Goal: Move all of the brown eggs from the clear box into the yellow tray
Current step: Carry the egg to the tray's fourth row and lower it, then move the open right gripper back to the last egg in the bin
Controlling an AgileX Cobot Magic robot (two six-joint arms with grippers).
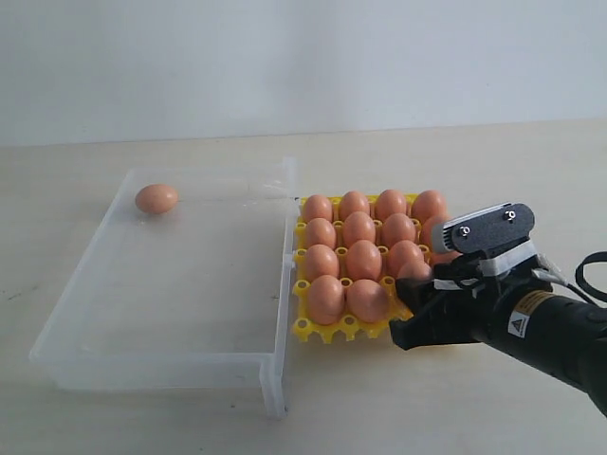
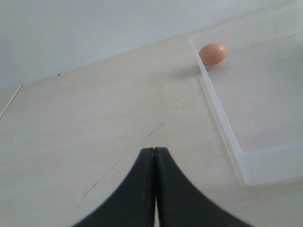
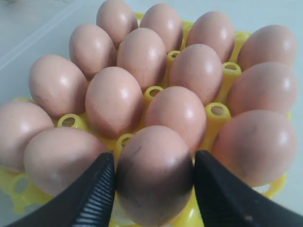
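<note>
The right gripper has its two black fingers pinching a brown egg, one pad on each flank w/ no gap showing either side. The egg's lower half sits in the fingers' shadow. It hangs at the near edge of the yellow tray, on the tray's right side in the ext. view. From the wrist cam I can't say for sure whether it sits in a cup or is just above one.

Around it the other brown eggs stand upright or lean in their cups, rows packed close w/ yellow posts poking up btwn them. Most cups are filled. The right arm comes in low from the right edge of the ext. view, and its black wrist housing hides the tray's near-right corner.

The tray sits on the table, just beside the right wall of the clear box. The box holds a single lone egg, lying on its side in the far-left corner, close to the walls.

The left gripper has its fingers pressed together, tips touching, nothing btwn them. It hovers over bare table outside the box, well apart from the lone egg. It doesn't show in the ext. view.
</note>
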